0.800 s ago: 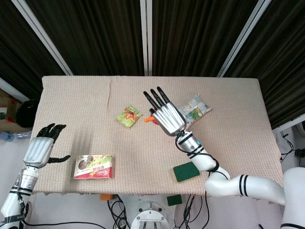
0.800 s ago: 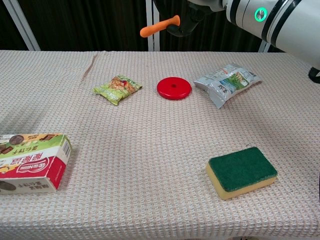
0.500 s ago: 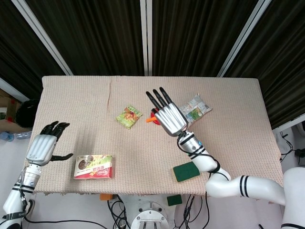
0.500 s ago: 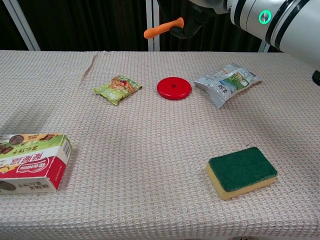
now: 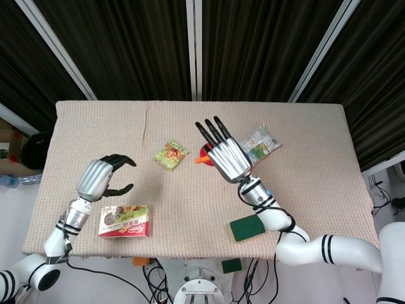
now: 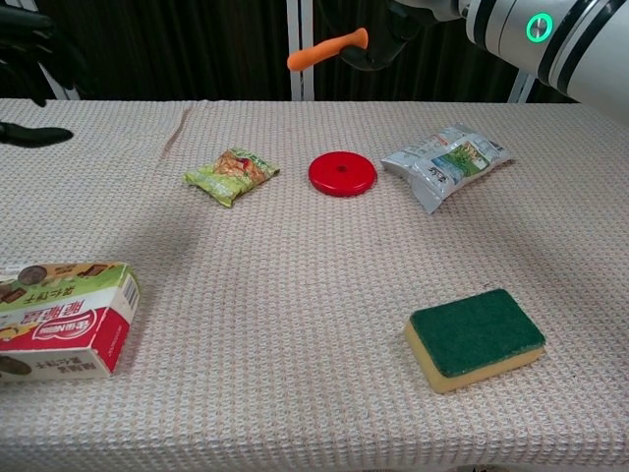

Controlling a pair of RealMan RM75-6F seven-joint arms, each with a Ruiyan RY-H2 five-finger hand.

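My right hand point(image 5: 226, 155) is raised above the table and grips an orange carrot-shaped piece point(image 6: 327, 49), which sticks out to the left of the hand point(image 6: 393, 29). Below it lies a red round disc point(image 6: 342, 174), partly hidden by the hand in the head view. My left hand point(image 5: 104, 178) hovers over the table's left part, fingers apart and holding nothing, behind the red and green snack box point(image 5: 124, 221). In the chest view only its dark fingertips point(image 6: 29, 39) show at the top left.
A green snack bag point(image 5: 171, 154) lies left of the disc and a silver-green pouch point(image 6: 445, 160) to its right. A green-topped yellow sponge point(image 6: 475, 337) sits near the front right. The woven table cover point(image 5: 316, 164) ends at dark curtains behind.
My left hand has swung in from the table's left edge to behind the snack box. My right hand with the carrot piece has barely moved.
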